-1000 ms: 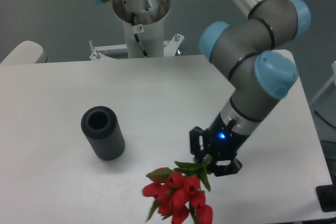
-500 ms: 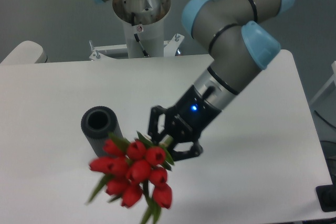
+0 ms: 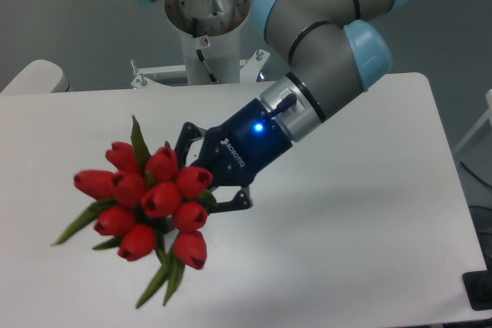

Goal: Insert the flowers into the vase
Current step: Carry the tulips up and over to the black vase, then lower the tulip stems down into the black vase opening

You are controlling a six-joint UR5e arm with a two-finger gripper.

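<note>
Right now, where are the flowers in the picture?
The flowers are in the lower left of the camera view, above the white table, held in the hand just to their right. They hide the spot behind them, and no vase shows.

Bare table (image 3: 369, 213) right of flowers (image 3: 146, 201)

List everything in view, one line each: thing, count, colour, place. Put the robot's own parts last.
flowers: one bunch, red buds with green leaves, held above the table's left half, facing the camera
vase: not visible now; the bunch covers that part of the table
table: one, white, fills the lower frame
pedestal: one, white, behind the table's far edge
gripper: one, black, shut on the flowers' stems
arm: one, grey with light blue caps, reaching in from upper right
</note>
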